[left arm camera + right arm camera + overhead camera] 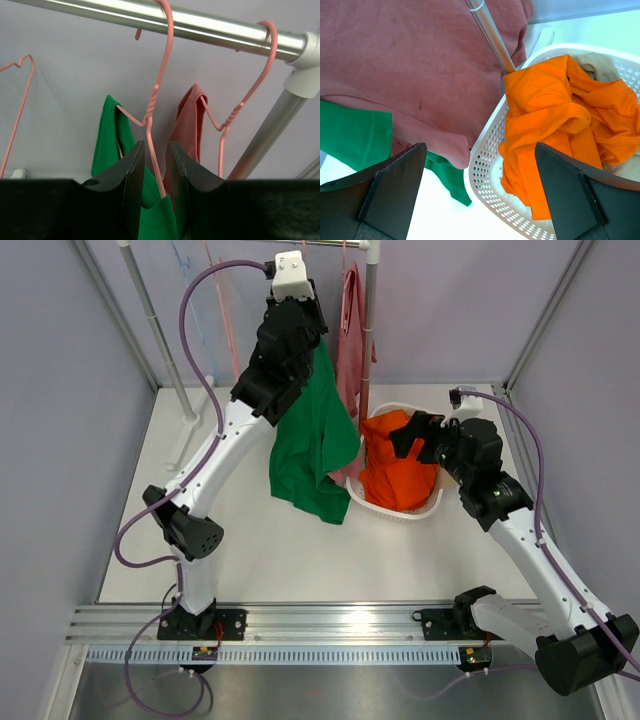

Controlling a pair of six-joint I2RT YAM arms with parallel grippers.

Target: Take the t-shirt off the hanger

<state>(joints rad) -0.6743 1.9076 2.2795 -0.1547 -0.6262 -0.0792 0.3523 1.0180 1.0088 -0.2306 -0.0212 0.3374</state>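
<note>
A green t-shirt (315,440) hangs from a pink wire hanger (155,100) hooked on the metal rail (210,25). My left gripper (318,338) is raised to the shirt's shoulder just under the rail. In the left wrist view its jaws (156,165) stand a narrow gap apart. The hanger wire runs down between them, and green fabric (155,215) fills the gap. My right gripper (415,430) is wide open and empty above the basket. The shirt's lower hem (355,135) shows in the right wrist view.
A dusty-pink shirt (350,340) hangs on a second pink hanger (240,100) to the right of the green one. A white perforated basket (372,505) holds an orange shirt (400,475). The rack's upright pole (370,330) stands behind the basket. An empty hanger (20,100) hangs at the left.
</note>
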